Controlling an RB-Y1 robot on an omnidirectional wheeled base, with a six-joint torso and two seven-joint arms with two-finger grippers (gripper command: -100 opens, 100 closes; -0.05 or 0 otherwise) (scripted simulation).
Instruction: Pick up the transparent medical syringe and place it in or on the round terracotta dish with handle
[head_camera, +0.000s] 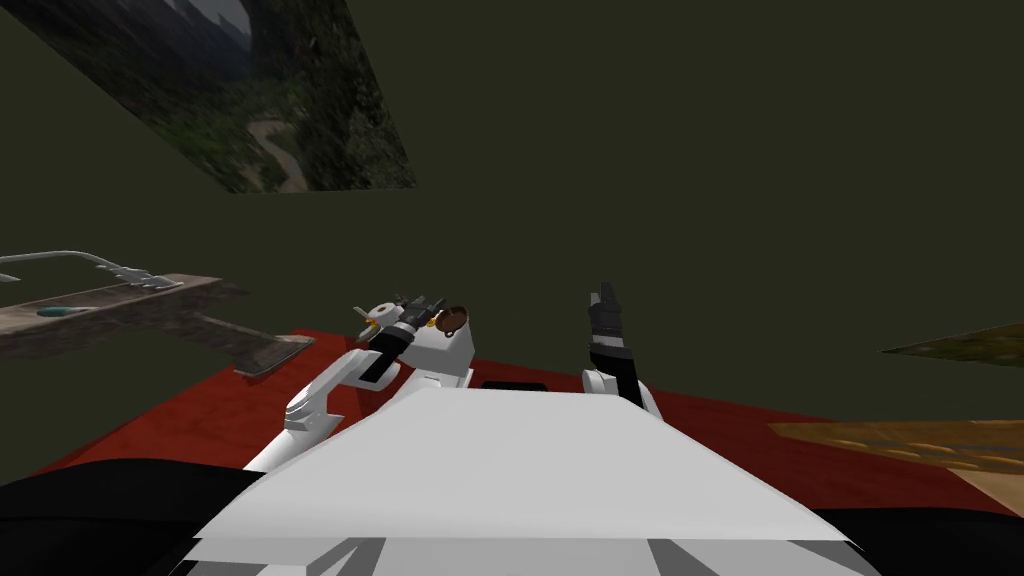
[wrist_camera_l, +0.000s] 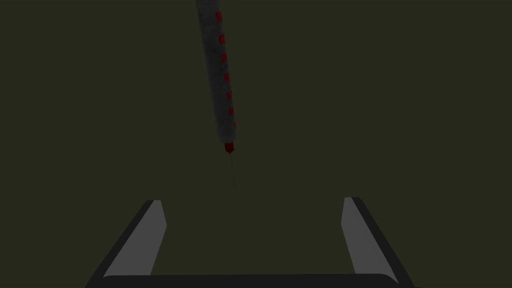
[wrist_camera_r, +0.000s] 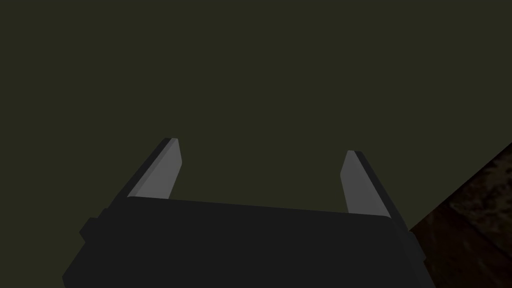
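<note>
Hovering left gripper (wrist_camera_l: 252, 201) w/ fingers apart short of syringe (wrist_camera_l: 220, 75), prob. lining up grab; holding right gripper (wrist_camera_r: 261, 146), also apart, clear of dish (head_camera: 452, 318).

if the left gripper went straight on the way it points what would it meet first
Probably the syringe, its needle end toward the open fingers of the left gripper, slightly off the midline; depth is unclear.
</note>
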